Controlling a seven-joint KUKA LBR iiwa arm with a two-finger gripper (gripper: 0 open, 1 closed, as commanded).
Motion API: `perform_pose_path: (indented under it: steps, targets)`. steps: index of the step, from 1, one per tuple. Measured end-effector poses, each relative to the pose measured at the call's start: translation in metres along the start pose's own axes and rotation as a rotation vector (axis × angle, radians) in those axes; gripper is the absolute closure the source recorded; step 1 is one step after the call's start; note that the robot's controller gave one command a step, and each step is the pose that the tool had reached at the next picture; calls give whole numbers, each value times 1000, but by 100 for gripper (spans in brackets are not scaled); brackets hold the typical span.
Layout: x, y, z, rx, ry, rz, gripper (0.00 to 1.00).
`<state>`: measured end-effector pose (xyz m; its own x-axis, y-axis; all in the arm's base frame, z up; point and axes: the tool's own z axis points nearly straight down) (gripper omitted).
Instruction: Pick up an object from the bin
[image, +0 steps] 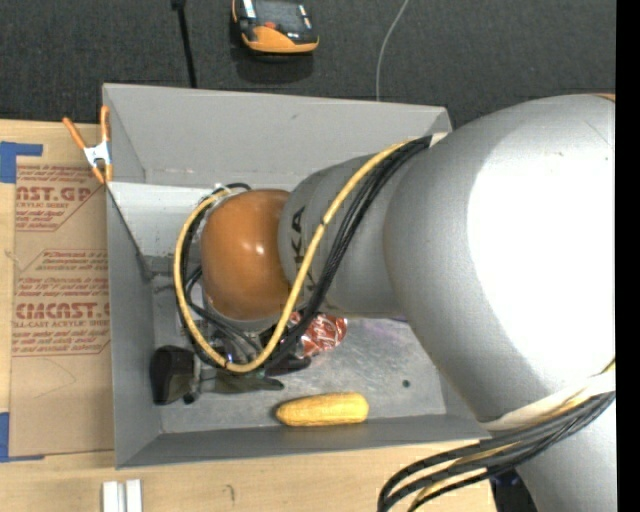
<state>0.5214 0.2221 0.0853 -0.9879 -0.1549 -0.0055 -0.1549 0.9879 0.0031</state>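
In the camera view from above, the arm comes in from the right, and its orange rounded cover (245, 250) hangs over the left half of the grey metal bin (270, 130). The black hand (172, 376) sits low in the bin's near left corner. I cannot tell if it is released or clenched.

The closest thing is a yellow, bumpy, long corn cob (322, 409). It lies to the right of the hand, beside the near wall, with its long axis running left to right. A red-and-white crumpled wrapper (322, 335) lies behind it. I judge the hand must shift right and take the cob across its narrow width.
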Motion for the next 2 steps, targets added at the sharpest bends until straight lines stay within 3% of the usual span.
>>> perform_pose_path:
  steps: [1,2]
  targets:
    - [5,-3,-19,4,14,0,100]
    - [-26,9,-53,1,4,52,100]
